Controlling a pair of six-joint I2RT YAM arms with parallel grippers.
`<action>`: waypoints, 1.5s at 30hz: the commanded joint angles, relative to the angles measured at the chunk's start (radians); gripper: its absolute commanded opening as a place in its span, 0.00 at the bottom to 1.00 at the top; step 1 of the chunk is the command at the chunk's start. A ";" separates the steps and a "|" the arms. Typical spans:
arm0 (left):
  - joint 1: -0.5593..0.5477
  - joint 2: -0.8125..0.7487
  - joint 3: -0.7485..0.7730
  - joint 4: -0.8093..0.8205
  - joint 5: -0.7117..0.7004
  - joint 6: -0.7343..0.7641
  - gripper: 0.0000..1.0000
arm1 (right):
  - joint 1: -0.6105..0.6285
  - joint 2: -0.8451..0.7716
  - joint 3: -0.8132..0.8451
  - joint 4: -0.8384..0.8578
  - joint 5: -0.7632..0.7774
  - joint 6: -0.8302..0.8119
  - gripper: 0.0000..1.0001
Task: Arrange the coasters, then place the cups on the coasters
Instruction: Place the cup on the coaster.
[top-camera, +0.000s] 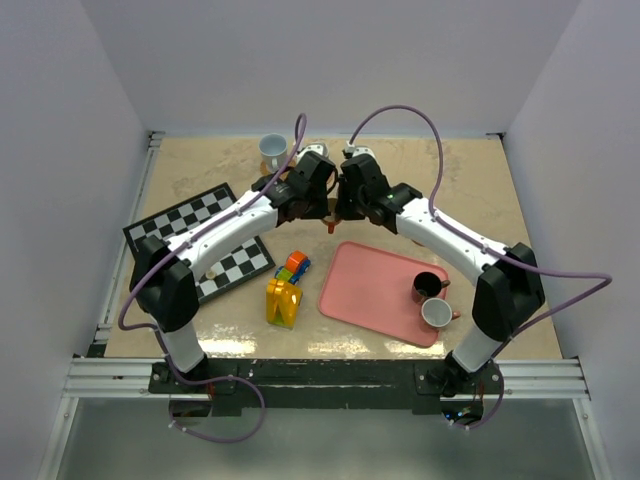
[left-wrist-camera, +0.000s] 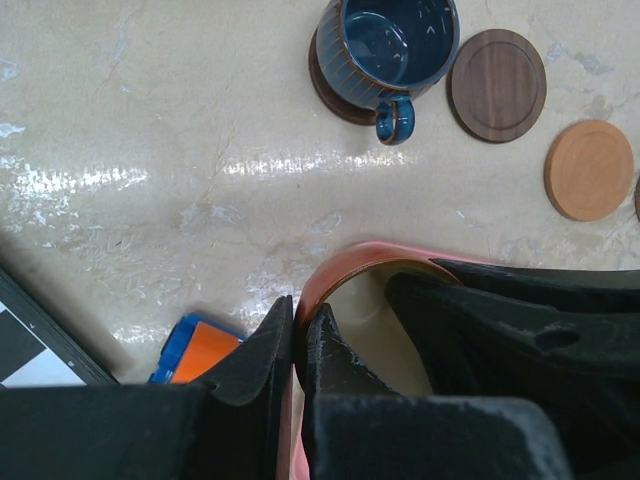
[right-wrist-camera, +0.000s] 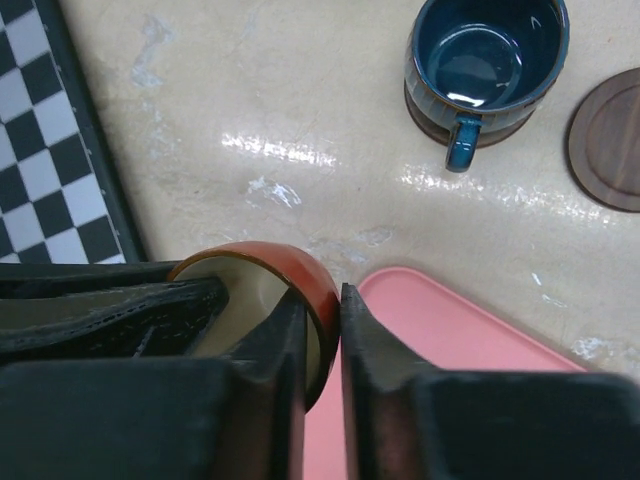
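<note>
left claw (left-wrist-camera: 301, 322) pinching tan cup (left-wrist-camera: 345, 265) rim, right claw (right-wrist-camera: 322, 300) pinching same cup; navy cup (left-wrist-camera: 390, 45) on dark coaster (left-wrist-camera: 324, 88)

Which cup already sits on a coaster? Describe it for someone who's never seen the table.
Look at the beige tabletop just beyond the pink tray. There stands a navy cup, glossy blue inside, small handle, on a dark brown coaster. Its neighbours, a second dark coaster and an orange-tan coaster, are bare.
</note>
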 joint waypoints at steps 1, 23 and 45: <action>0.004 -0.074 -0.011 0.043 0.039 -0.014 0.00 | -0.010 -0.001 0.042 0.013 0.060 -0.031 0.00; 0.056 -0.519 -0.456 0.327 -0.011 -0.003 0.88 | -0.413 0.022 0.146 -0.028 -0.271 -0.457 0.00; 0.398 -0.485 -0.454 0.505 0.322 0.098 0.89 | -0.482 0.246 0.141 0.016 -0.308 -0.563 0.00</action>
